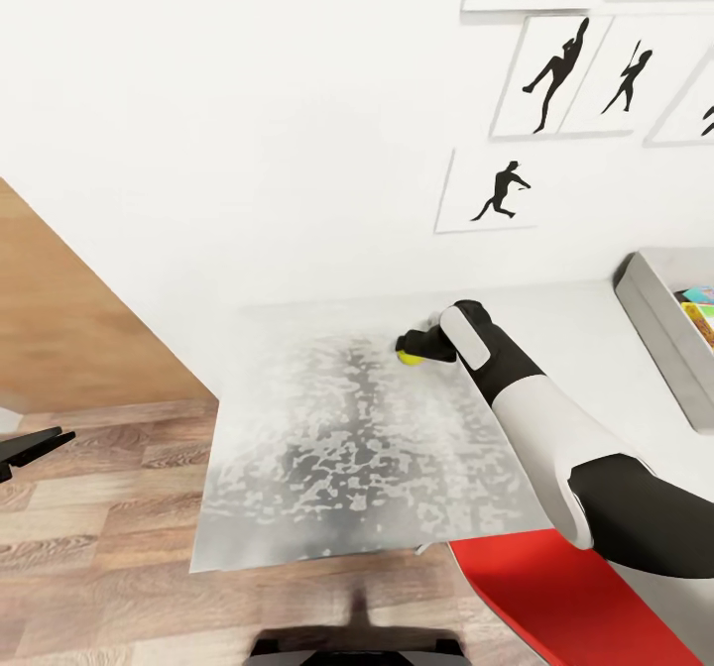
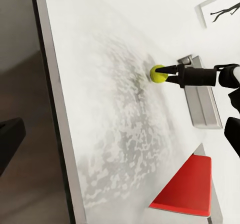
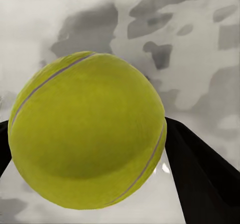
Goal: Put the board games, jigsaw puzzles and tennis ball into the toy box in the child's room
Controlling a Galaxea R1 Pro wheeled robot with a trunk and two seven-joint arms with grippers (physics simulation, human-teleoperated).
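Tennis ball [image 1: 406,356], small, yellow-green with a pale seam, sits on the mottled grey part of the table [image 1: 347,448] near the wall, pinched between the right gripper [image 1: 413,346] fingers, which close on both its sides. Right arm reaches forward and left across the table, wrist level. Toy box [image 1: 659,324] at the far right. Left gripper [image 1: 35,445] low at left, state unclear.

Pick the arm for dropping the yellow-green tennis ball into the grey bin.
Right. Its gripper brackets the yellow-green tennis ball, and the shallow grey bin lies on that side. Left gripper hangs off-table.
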